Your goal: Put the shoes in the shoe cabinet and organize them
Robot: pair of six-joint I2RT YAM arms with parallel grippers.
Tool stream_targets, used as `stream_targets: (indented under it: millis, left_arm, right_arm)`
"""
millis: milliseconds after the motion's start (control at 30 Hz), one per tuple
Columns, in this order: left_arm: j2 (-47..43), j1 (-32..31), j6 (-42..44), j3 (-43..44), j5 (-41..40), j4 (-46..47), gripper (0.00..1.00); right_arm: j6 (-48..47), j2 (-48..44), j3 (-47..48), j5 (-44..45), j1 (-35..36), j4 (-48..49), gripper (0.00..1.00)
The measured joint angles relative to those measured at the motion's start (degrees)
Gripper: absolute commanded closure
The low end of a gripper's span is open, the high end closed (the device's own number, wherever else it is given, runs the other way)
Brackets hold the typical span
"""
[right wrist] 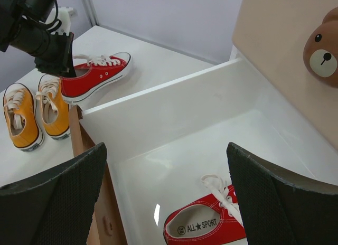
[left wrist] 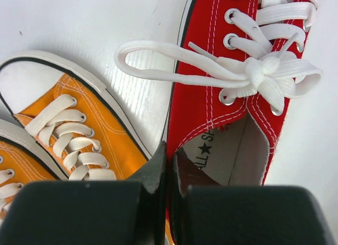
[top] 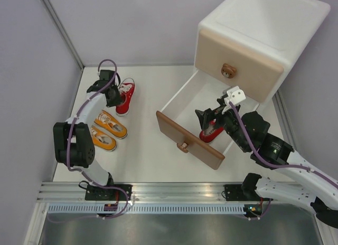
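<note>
One red shoe (top: 127, 92) is held just above the white table at the back left. My left gripper (top: 113, 96) is shut on its inner side wall beside the heel opening (left wrist: 168, 156); one finger is inside the shoe (left wrist: 211, 97), the other outside. Two orange shoes (top: 112, 123) (top: 103, 139) lie side by side just in front of it. The shoe cabinet (top: 264, 34) stands at the back right with its brown lower drawer (top: 189, 140) pulled out. A second red shoe (right wrist: 211, 229) lies inside that drawer. My right gripper (right wrist: 166, 150) hangs open above it, holding nothing.
The beige upper drawer (top: 237, 57) is closed, with its bear-head knob (right wrist: 322, 55) near my right wrist. Grey walls enclose the table on the left and at the back. The drawer's white walls (right wrist: 158, 105) surround the red shoe inside.
</note>
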Motion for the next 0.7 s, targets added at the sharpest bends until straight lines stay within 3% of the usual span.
stream_targets:
  millis: [200,700]
  left_arm:
    - [-6.40,-1.46,-0.02,3.85,1.68,-1.70,0.98]
    - [-18.43,-12.33,0.07,13.57,6.99,-3.85,0.98]
  right_arm:
    - [-0.35,-1.33,0.00,0.00,0.00,-0.07,0.02]
    - [-0.72,-3.10,0.00,0.02,0.02,-0.04,0.02]
